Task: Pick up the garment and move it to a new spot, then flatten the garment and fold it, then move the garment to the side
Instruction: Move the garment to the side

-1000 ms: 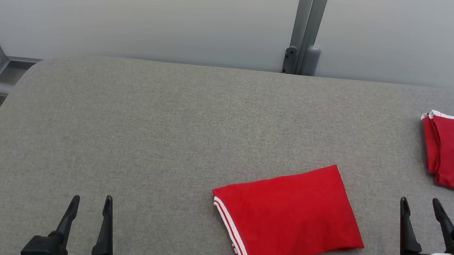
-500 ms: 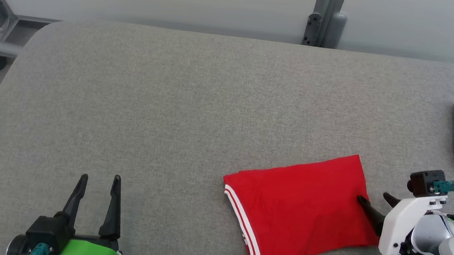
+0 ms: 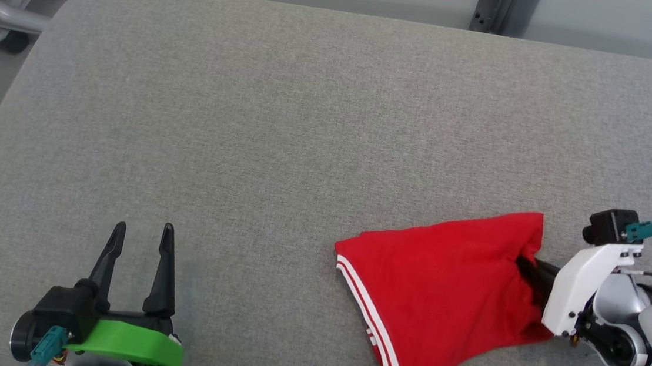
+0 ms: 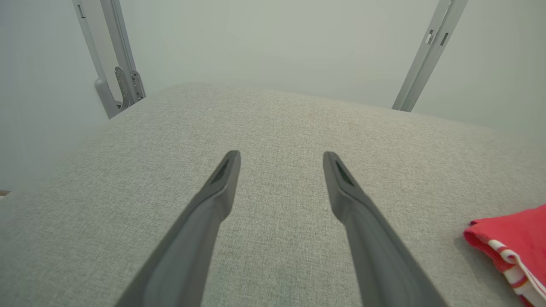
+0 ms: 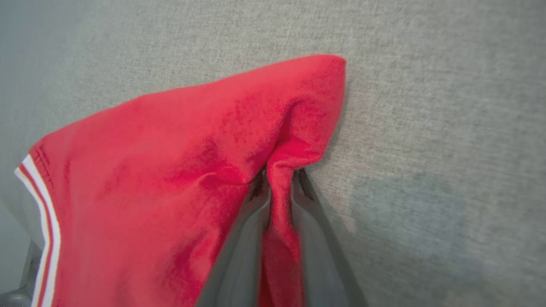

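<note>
Since the red garment lies as a compact, folded packet and not spread out, the step in hand looks like the last one: taking it off to the side. It sits on the near right part of the grey surface. Its white-striped hem runs along the left edge, and its right edge is gathered into a raised peak. That peak is where the right hand has it. In the right wrist view a ridge of cloth is squeezed between the two dark fingers, so the hand is clamped on the garment. Most of the fabric rests on the surface, with only the pinched edge drawn up. Whether every folded layer is caught in the pinch, I cannot tell.

The left hand is well apart at the near left, its fingers spread and nothing between them, over bare surface.

With only one edge held, the next move calls for a low, steady carry or slide to the right. A high lift would probably let the free layers sag and open the fold.
</note>
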Available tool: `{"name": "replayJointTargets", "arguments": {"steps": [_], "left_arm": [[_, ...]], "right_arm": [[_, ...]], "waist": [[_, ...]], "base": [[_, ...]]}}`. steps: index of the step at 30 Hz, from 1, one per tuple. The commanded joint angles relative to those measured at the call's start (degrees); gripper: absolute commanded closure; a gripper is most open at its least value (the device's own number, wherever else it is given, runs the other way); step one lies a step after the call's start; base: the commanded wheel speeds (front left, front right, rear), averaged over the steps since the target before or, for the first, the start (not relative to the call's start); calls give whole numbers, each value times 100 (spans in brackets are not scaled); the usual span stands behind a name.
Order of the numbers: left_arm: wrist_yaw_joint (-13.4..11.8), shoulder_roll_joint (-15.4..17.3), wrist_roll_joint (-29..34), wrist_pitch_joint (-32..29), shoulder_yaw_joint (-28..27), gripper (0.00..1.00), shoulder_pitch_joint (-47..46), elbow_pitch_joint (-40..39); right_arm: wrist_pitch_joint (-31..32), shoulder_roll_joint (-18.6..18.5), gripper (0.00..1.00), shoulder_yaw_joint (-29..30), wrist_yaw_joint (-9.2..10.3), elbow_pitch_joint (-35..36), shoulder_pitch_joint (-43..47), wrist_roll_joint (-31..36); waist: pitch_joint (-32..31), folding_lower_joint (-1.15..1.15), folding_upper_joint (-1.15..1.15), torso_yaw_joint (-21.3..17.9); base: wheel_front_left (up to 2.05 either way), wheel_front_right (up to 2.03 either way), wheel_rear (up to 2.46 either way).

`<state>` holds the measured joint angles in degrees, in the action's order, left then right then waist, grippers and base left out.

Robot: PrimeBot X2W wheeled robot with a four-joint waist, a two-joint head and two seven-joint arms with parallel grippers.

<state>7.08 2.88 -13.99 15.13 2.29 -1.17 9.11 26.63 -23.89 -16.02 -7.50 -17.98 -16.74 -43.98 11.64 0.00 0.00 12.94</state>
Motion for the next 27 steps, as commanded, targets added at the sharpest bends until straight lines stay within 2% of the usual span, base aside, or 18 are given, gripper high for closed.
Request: {"name": "replayJointTargets", "arguments": {"steps": [1, 6, 11, 14, 20, 27], "left_arm": [[-8, 4, -21, -2, 24, 0, -122, -33], [4, 4, 30, -1, -2, 0, -253, -95], [29, 4, 117, -1, 31, 0, -480, -154], [29, 4, 132, -1, 16, 0, -577, -209], [41, 18, 256, -1, 48, 0, -675, -301], [46, 237, 288, -2, 106, 0, -828, -316]], "right_arm": [[-90, -145, 100, 71, 5, 59, -199, -103], [-315, -427, 100, 395, 4, 137, -913, -162], [-200, -759, 100, 725, 3, 77, -1684, 204], [-109, -826, 100, 904, 3, 227, -1930, 336], [-61, -891, 100, 1399, 3, 516, -1978, 540], [-333, -636, 100, 1980, 3, 514, -2060, 1020]], "waist": [[96, 0, 0, -111], [314, 0, 0, -413], [621, 0, 0, -727], [788, 0, 0, -951], [1046, 0, 0, -1472], [1243, 0, 0, -1834]], "base": [[0, 0, 0], [0, 0, 0], [0, 0, 0], [0, 0, 0], [0, 0, 0], [0, 0, 0]]}}
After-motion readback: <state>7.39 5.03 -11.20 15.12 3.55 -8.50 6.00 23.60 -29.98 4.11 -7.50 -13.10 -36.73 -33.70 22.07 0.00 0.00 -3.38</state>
